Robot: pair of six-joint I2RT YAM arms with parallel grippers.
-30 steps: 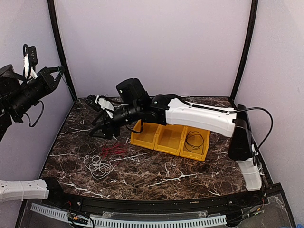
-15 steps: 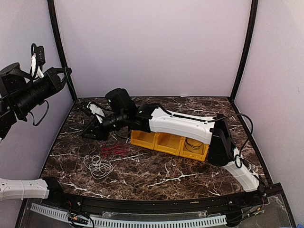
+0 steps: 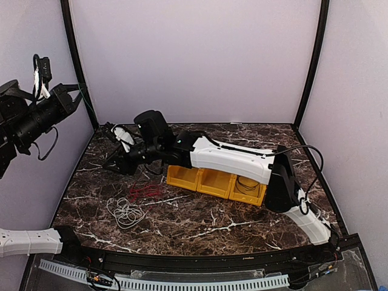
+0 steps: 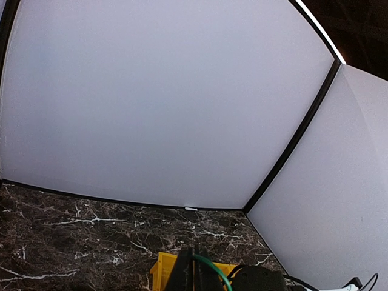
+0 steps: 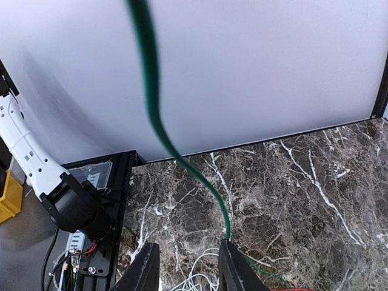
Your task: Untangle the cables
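A: Cables?
B: Four. White cable [image 3: 125, 212] nearest on worktop [image 3: 200, 219], red cable [image 3: 144, 192] behind it, black cable [image 3: 247, 183] in yellow bin's [image 3: 209, 188] right compartment.
A: Pincers?
B: Two. Right pincer [image 5: 188, 270] spread beside green cable [image 5: 151, 103]; left pincer [image 4: 193, 260], raised, pinches it.

High at left, shut in the left gripper [image 3: 77, 97], a thin green cable [image 3: 86, 109] hanging down; lower, but well above the marble table [image 3: 200, 221], the right gripper [image 3: 116, 162], behind the red cable [image 3: 144, 193] and white cable [image 3: 126, 212], near yellow bins [image 3: 200, 179].
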